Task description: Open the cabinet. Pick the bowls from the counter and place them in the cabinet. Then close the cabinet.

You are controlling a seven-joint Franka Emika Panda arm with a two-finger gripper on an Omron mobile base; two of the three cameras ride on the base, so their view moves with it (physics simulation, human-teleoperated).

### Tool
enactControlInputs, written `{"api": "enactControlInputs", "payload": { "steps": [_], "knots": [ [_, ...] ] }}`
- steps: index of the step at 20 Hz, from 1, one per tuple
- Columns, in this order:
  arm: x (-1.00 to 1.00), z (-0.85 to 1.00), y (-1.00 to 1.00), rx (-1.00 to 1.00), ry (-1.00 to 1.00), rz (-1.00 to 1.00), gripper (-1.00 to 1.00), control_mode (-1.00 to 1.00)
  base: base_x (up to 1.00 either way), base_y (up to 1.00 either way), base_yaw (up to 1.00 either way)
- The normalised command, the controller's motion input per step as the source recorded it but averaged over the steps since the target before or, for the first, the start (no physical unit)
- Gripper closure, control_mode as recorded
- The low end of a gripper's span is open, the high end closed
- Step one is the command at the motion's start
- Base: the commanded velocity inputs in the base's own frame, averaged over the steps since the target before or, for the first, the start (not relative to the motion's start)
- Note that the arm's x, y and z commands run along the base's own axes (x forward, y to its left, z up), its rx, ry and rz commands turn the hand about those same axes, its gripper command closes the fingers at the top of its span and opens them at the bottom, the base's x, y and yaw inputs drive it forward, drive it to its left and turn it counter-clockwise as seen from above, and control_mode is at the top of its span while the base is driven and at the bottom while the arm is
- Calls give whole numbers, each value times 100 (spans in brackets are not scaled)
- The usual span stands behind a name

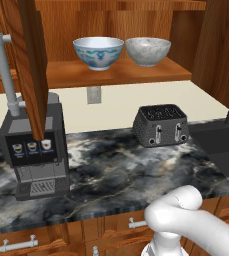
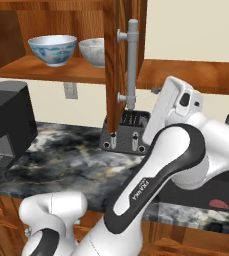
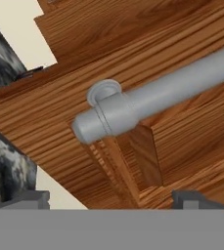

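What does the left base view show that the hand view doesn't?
Left base view alone: both bowls on the open cabinet's shelf, the coffee machine and the toaster. Hand view alone: the open gripper close under one end of a door handle. Both: cabinet wood and the marble counter.

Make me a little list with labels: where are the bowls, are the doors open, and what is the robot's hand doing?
bowls: blue-patterned bowl and speckled bowl side by side on the cabinet shelf
cabinet doors: both swung open
gripper: open, fingertips close to the right door's grey handle, not gripping it
counter: coffee machine and toaster
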Motion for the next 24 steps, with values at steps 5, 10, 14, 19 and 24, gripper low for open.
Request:
{"api": "enactControlInputs", "payload": {
  "steps": [5, 10, 14, 19, 24],
  "knots": [
    [14, 0, 0, 0, 0, 0, -100, -100, 0, 0, 0],
    [3, 1, 13, 0, 0, 0, -100, -100, 0, 0, 0],
    [7, 1, 41, 0, 0, 0, -100, -100, 0, 0, 0],
    [14, 1, 43, 0, 0, 0, -100, -100, 0, 0, 0],
    [10, 15, 50, 0, -3, 0, -100, -100, 0, 0, 0]
  ]
}}
